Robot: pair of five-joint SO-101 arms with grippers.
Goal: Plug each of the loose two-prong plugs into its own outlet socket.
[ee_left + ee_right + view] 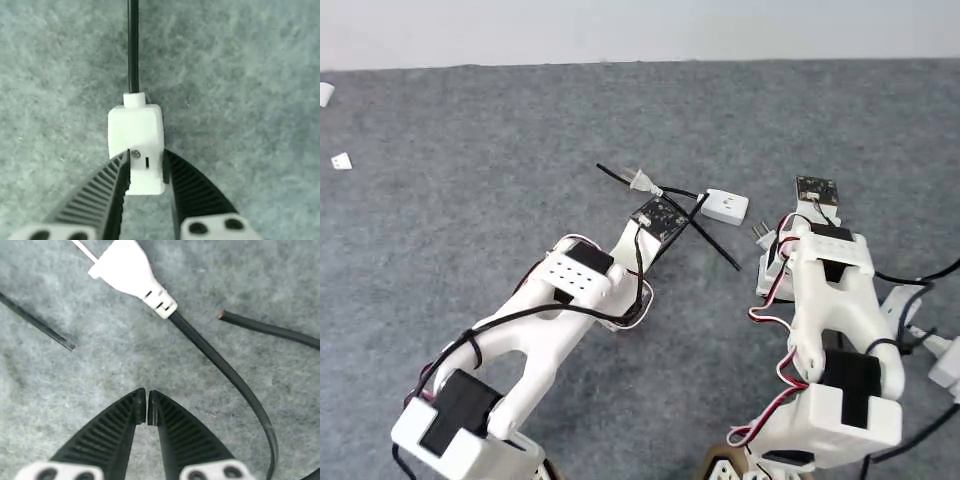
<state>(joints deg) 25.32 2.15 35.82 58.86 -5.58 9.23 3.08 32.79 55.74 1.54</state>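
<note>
A white outlet socket (pixel 136 135) with a black cord (pixel 132 45) lies on the grey carpet. My left gripper (pixel 146 157) is shut on its near end, one finger on each side. In the high view a white outlet socket (pixel 725 206) lies just right of the left arm's tip, and a loose two-prong plug (pixel 640 182) lies beyond that tip. Another white plug (pixel 131 271) on a black cord (pixel 225 370) lies on the carpet ahead of my right gripper (pixel 147 407), which is shut on nothing. The same plug (pixel 765 236) sits left of the right arm.
Two loose black cord ends (pixel 222 315) (pixel 70 346) lie on either side of the right gripper's path. Black cords cross on the carpet (pixel 715 245) between the arms. Small white pieces (pixel 341 160) sit far left, and white parts with cables (pixel 945 365) at the right edge.
</note>
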